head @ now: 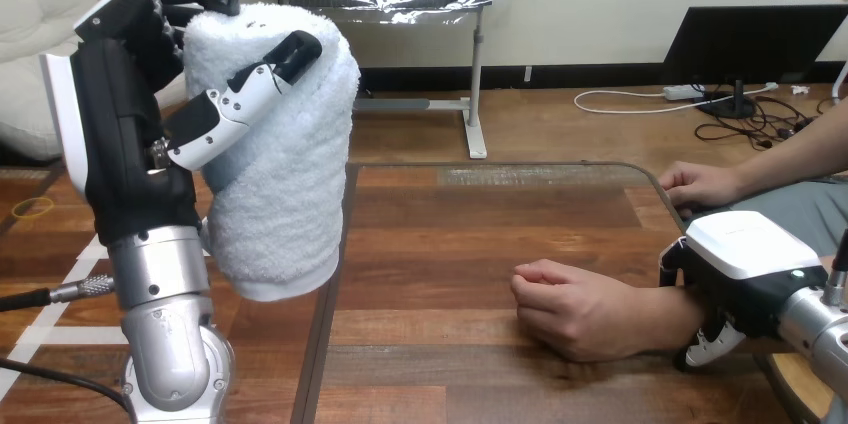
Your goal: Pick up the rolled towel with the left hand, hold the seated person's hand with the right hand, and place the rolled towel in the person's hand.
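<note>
My left hand (130, 144) is raised at the view's left, above the table's left edge. Its fingers and thumb are curled round a white rolled towel (275, 174), which stands upright in the grip, well off the table. The person's hand (575, 309) rests on the table at the right of centre as a loose fist, knuckles pointing left. My right hand (745, 254) sits over the person's wrist, its white back facing up. Its fingers (712, 344) curl down round the far side of the wrist. The towel is far to the left of the person's hand.
The wooden table (450, 234) has bare surface between the towel and the person's fist. The person's other hand (700, 184) rests loosely curled at the table's far right corner, behind my right hand.
</note>
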